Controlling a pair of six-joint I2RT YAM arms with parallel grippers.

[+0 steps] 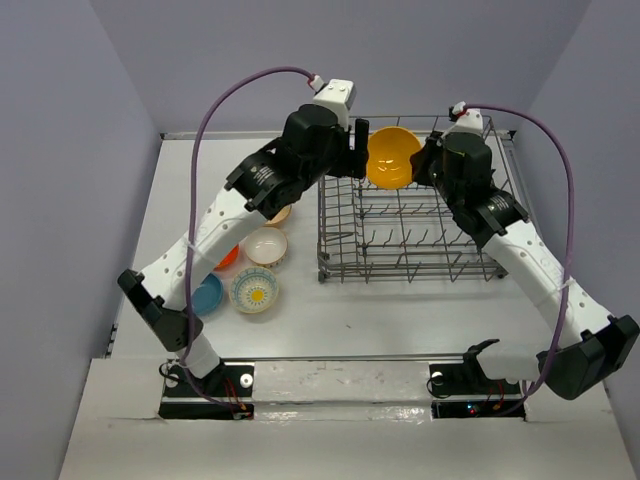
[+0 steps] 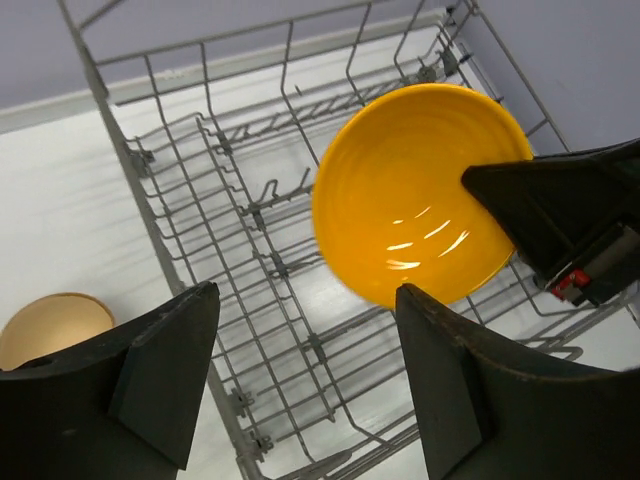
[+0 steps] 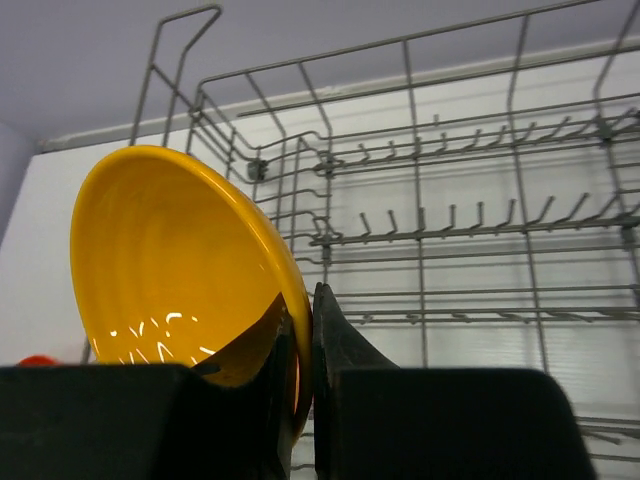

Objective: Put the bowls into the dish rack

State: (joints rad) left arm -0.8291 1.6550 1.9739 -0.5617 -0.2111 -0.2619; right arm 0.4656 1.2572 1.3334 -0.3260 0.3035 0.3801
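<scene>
I count none of the bowls as loaded yet: every row of tines in the dish rack (image 1: pixel 420 250) that I can see is bare. The one bowl in play is the yellow bowl (image 1: pixel 393 157), which hangs on edge over the far left part of the rack with its hollow turned toward the left arm. From the views I have, I cannot tell whether it touches any wire.

My right fingers (image 3: pixel 345 400) are clenched on its rim, one inside the hollow and one on the outer wall, so the right arm alone carries it. My left fingers (image 2: pixel 165 370) are spread wide and grasp nothing. They hang just to the left of the bowl, and the left wrist view looks between them straight into it.

The other five bowls sit on the desk (image 1: pixel 330 310), left of the rack and well apart from it. The tan bowl (image 2: pixel 55 325) is farthest and mostly hidden under the left arm in the top view. The white bowl (image 1: pixel 266 246) sits nearer, and the orange-red bowl (image 1: pixel 228 257) peeks out beside it. The blue bowl (image 1: pixel 207 294) and the flower-patterned bowl (image 1: pixel 255 290) sit nearest.

By my reckoning the job is barely begun. The yellow bowl has to be lowered between two rows of tines and released, and then all five on the desk need fetching.
</scene>
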